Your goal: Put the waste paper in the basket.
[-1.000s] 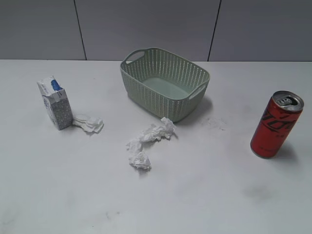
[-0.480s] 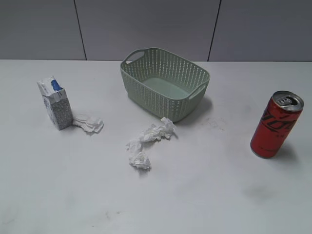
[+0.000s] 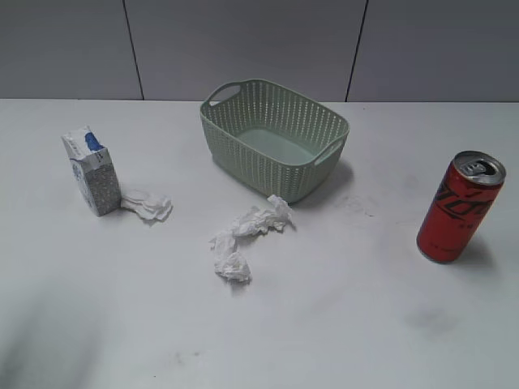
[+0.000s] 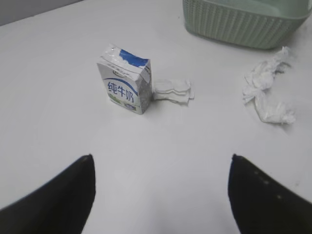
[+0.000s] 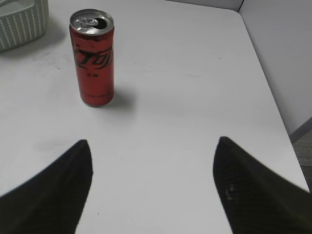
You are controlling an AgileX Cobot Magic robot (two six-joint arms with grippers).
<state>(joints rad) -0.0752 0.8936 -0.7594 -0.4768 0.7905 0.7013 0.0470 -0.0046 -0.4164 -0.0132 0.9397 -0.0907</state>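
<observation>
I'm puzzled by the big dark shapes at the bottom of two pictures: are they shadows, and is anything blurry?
Left wrist view: they are the gripper's fingers, near and soft-edged; the carton is sharp. Right wrist view: same fingers; the can casts a soft shadow. Exterior view: a faint grey smudge at lower left.

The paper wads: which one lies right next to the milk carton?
The small flat wad, touching the milk carton. The other wads lie together in front of the basket.

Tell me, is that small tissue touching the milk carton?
Touching, it seems. In the left wrist view the tissue wad lies right against the carton's base with no gap showing; the exterior view agrees.
</observation>
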